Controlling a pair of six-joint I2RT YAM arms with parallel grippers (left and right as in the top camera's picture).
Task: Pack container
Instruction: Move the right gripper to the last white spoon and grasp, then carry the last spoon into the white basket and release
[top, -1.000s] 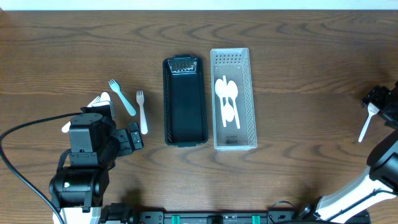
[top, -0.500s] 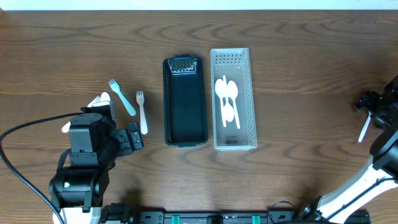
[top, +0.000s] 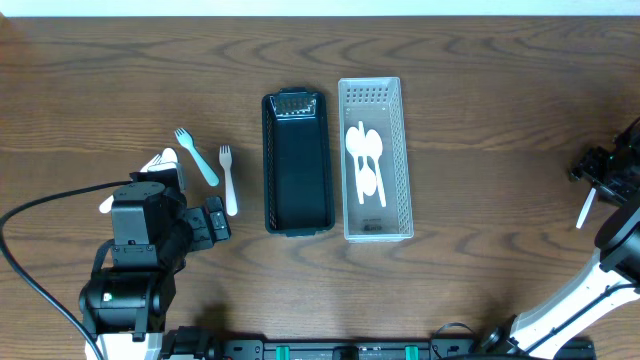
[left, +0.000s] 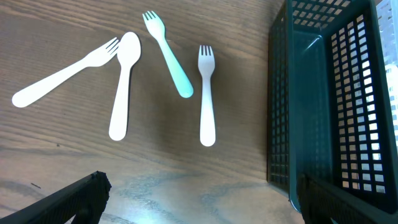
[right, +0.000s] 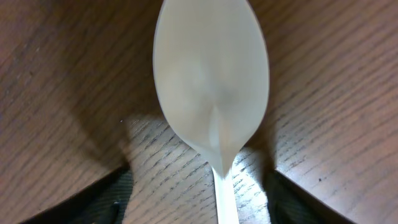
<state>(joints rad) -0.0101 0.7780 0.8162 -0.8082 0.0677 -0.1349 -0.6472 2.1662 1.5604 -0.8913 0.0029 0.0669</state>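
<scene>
The right gripper (right: 199, 190), jaws apart around a white spoon (right: 211, 81), is at the desk's right edge. The clear basket (top: 375, 92) holds white spoons (top: 367, 160), just beside the black basket (top: 297, 170).

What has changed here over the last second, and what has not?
The right hand shifted slightly toward the clear tray, over the bowl end of the white spoon, its fingers open either side of the neck; nothing was gripped or released. The spoon, the left hand, the tray, the black basket and the loose cutlery stayed put.
</scene>
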